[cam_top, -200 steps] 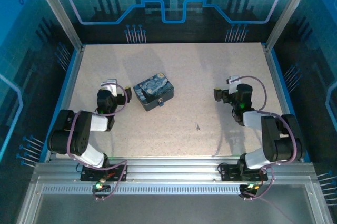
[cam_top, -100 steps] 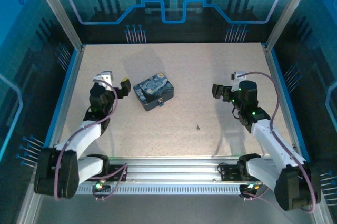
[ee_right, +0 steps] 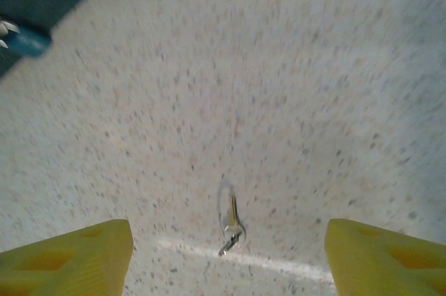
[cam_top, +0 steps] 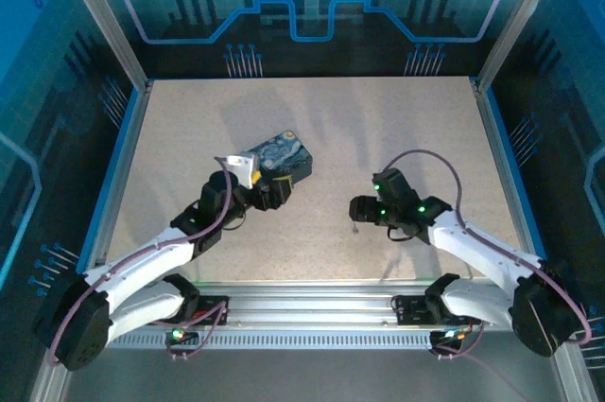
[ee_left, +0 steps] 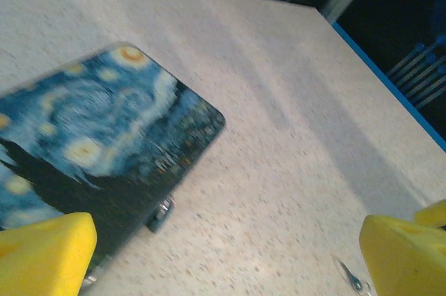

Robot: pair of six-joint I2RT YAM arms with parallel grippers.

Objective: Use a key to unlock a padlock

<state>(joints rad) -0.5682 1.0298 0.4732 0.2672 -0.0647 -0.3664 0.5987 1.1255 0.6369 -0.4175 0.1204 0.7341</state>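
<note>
I hold the right gripper [ee_right: 228, 258] spread and empty astride the tiny thin shiny metal key [ee_right: 231, 225] lying on the speckled table [ee_right: 313, 66], ready to pinch it, I judge, while the left gripper [ee_left: 223, 254], likewise released, faces the small silvery-grey padlock [ee_left: 162, 214] at the edge of the blue-and-yellow swirl-printed box [ee_left: 90, 143].

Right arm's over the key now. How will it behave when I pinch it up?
The key looks like thin, stiff metal lying flat on the table, so the right gripper probably gets little edge to grip. It seems light, so a nudge may skid or spin it. Rolling is unlikely.
</note>
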